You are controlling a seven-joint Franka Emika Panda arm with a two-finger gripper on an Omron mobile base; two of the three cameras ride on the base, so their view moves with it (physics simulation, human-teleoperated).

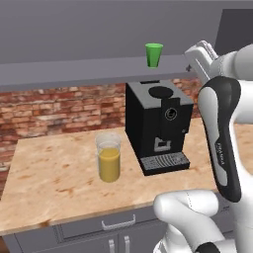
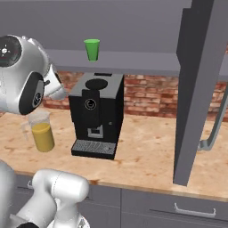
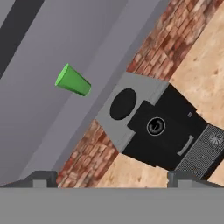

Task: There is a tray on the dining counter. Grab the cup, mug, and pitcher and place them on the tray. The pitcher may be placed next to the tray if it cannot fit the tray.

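Note:
The green cup (image 1: 153, 54) (image 2: 92, 49) stands on a grey ledge above the brick wall, right over the coffee machine. In the hand view the cup (image 3: 73, 81) lies upper left, well ahead of my gripper (image 3: 111, 179), which is open and holds nothing. The arm's hand (image 1: 199, 55) is raised to the right of the cup, at about its height. The pitcher (image 1: 108, 158) (image 2: 41, 131), clear glass with orange-yellow liquid, stands on the wood-topped counter left of the machine. The tray, the mug and the dining counter are out of view.
A black coffee machine (image 1: 158, 126) (image 2: 95, 113) (image 3: 162, 127) stands on the wood-topped counter (image 1: 54, 178) against the brick wall. A tall grey panel (image 2: 196, 89) with a handle hangs at the right. Drawers run below the counter's front edge.

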